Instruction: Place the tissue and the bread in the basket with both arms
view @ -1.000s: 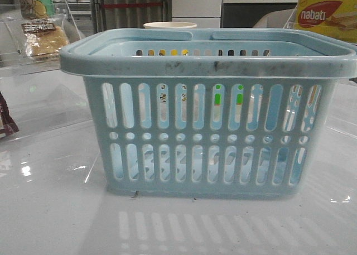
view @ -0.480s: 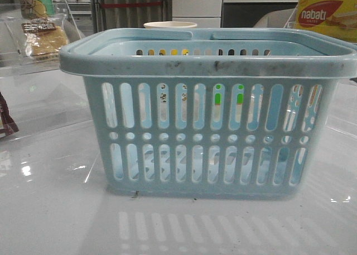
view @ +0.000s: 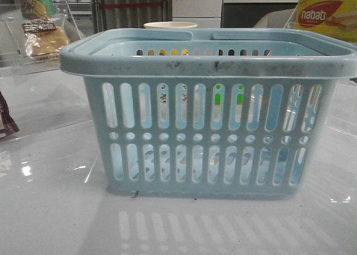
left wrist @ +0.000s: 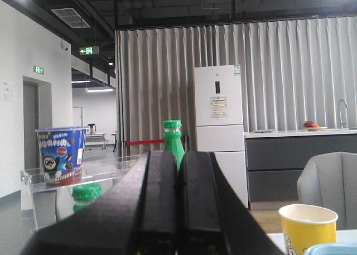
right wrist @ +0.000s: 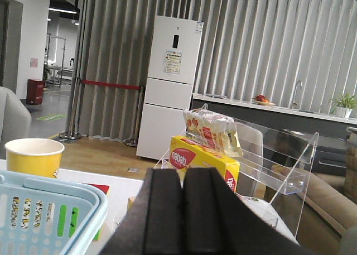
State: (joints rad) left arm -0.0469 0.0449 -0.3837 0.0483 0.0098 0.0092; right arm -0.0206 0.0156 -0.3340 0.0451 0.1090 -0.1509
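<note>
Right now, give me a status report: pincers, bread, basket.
Left pincer shut, empty. Right pincer shut, empty. Bread on clear shelf, far left. Basket centre; tissue not seen.

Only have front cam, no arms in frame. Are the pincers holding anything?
Observer: No. The left pincer is shut, pads pressed together, nothing between them.
Operator: And the right?
Observer: The right pincer is shut and empty too. A corner of the basket shows in its wrist view.
Operator: What's the pale rim I see behind the basket?
Observer: A yellow paper cup; both wrist views show its yellow side.
</note>
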